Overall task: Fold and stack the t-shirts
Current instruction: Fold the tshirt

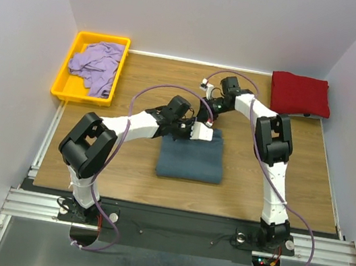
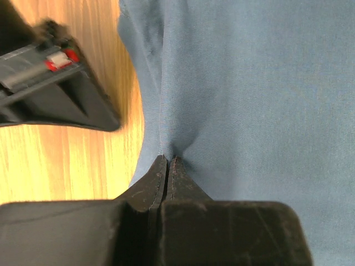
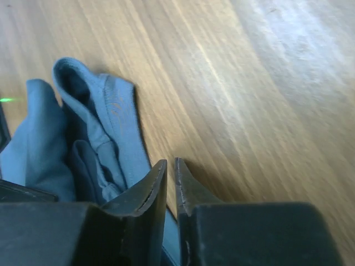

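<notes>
Pinching the blue shirt (image 1: 190,161) by its far edge at the middle of the worktop (image 1: 131,169), the left pincer (image 2: 168,160) is pressed together. The right pincer (image 3: 171,163) stands barely parted beside that edge; whether it grips cloth is unclear. The red shirt (image 1: 299,93) lies at the far-right corner.

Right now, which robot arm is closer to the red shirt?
Right. The right arm bends close beside the red shirt, not touching it. The left arm is farther away, in the middle, its fingers pinching the blue shirt.

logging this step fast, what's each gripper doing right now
left gripper: shut on the blue-grey t-shirt
right gripper: jaws almost together, a grip cannot be told
</notes>
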You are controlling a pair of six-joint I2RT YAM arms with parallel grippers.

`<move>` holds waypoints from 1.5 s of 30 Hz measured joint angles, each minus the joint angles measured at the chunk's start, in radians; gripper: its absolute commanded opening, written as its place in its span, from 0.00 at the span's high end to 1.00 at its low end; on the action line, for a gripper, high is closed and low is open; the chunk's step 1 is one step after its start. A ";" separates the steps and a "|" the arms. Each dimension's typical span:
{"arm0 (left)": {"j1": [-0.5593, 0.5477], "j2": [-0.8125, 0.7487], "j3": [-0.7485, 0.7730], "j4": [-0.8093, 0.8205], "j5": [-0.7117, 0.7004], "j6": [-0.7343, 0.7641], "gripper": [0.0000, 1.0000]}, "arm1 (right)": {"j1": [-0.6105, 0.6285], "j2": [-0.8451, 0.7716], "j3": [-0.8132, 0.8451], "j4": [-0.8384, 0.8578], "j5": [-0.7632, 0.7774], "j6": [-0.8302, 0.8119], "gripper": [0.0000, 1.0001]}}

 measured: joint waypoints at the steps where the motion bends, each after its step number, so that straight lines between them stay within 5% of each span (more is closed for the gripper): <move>1: 0.000 0.000 0.000 0.001 -0.001 0.000 1.00 | 0.000 0.009 -0.001 0.000 -0.023 0.001 0.89; 7: 0.000 0.000 0.001 0.005 -0.023 0.000 1.00 | 0.001 0.026 -0.031 0.009 -0.122 0.006 0.99; 23: 0.033 0.008 0.061 0.074 -0.082 0.028 1.00 | 0.000 0.040 -0.074 0.002 -0.240 0.014 0.99; 29: 0.040 0.070 0.059 0.135 -0.098 0.041 1.00 | -0.007 0.041 -0.066 -0.010 -0.227 0.014 0.87; 37: 0.044 0.137 0.047 0.216 -0.112 0.047 0.98 | -0.015 0.026 0.058 -0.058 -0.001 0.021 0.60; 41: 0.045 0.152 0.049 0.222 -0.113 0.063 0.75 | -0.051 0.018 0.145 -0.051 0.209 0.014 0.56; 45: 0.053 0.194 0.115 0.185 -0.112 0.065 0.68 | -0.122 -0.009 0.176 -0.050 0.330 0.016 0.55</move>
